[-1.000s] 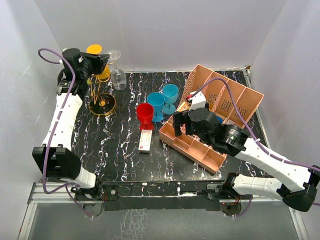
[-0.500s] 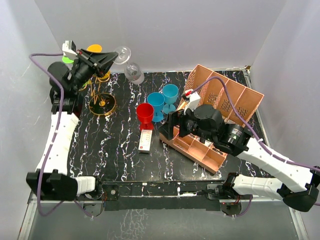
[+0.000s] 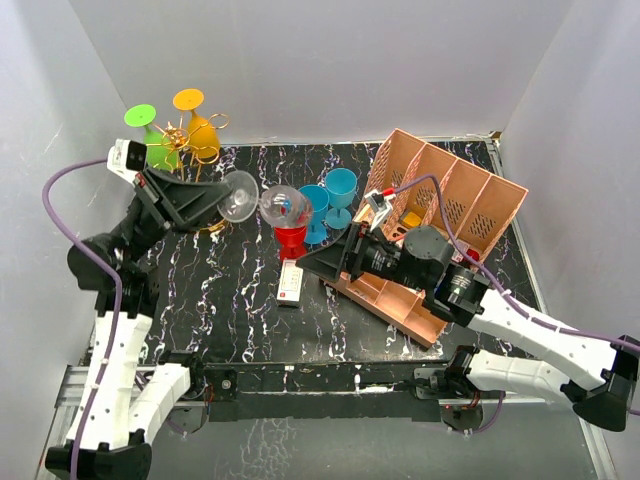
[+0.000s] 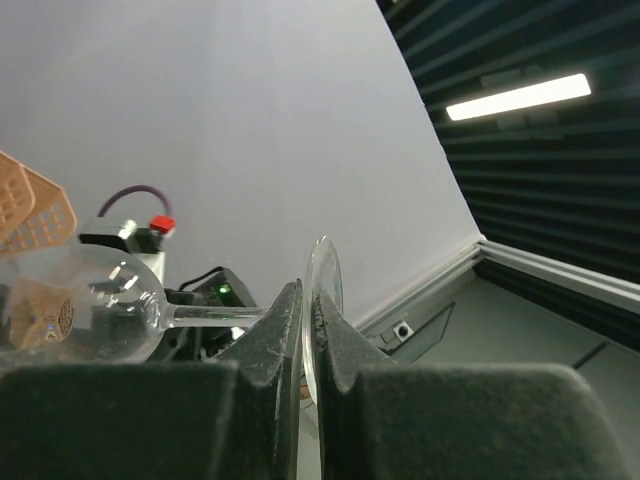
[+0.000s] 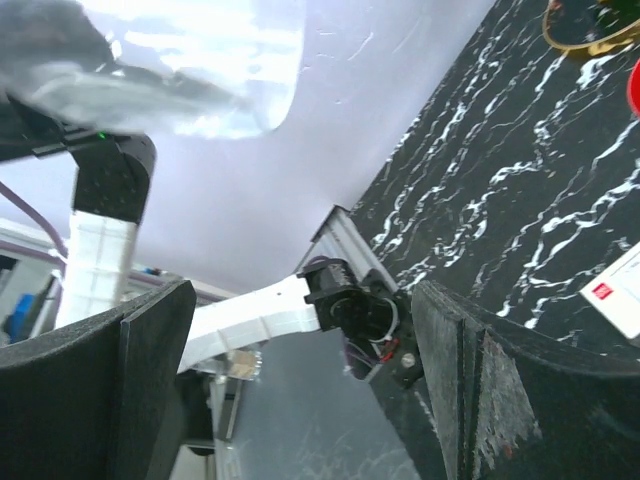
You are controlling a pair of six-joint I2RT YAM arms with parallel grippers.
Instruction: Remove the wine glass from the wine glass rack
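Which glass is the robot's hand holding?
The see-through wine glass, sideways in the left hand. The green glass and orange glass hang on the gold rack; the red cup and blue cups stand on the table.

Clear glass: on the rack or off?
Off. The left claw pinches the clear glass by its foot and holds it sideways in the air, apart from the rack, where a green glass and an orange glass hang.

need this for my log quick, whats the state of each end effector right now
Left end effector: shut on the wine glass, gripping its foot.
Right end effector: open, holding nothing.
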